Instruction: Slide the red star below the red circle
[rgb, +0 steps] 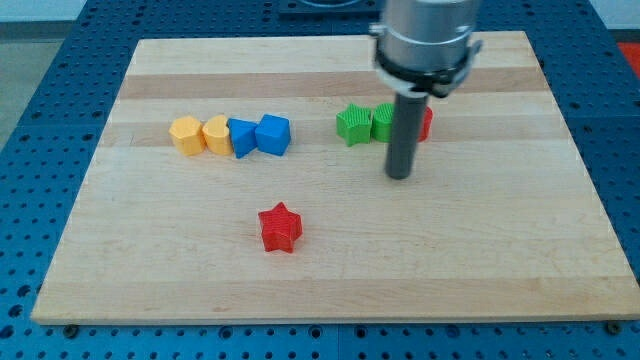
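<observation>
The red star (280, 227) lies on the wooden board (330, 270), left of centre toward the view's bottom. The red circle (425, 122) sits at the right end of a short row near the view's top, mostly hidden behind my rod. My tip (399, 176) rests on the board just below that row, below the red circle and the green blocks, and well to the right of and above the red star. It touches no block.
A green star (352, 124) and a second green block (384, 122) sit left of the red circle. Further left is a row: yellow hexagon (185, 134), yellow block (216, 133), blue block (241, 137), blue cube (273, 134).
</observation>
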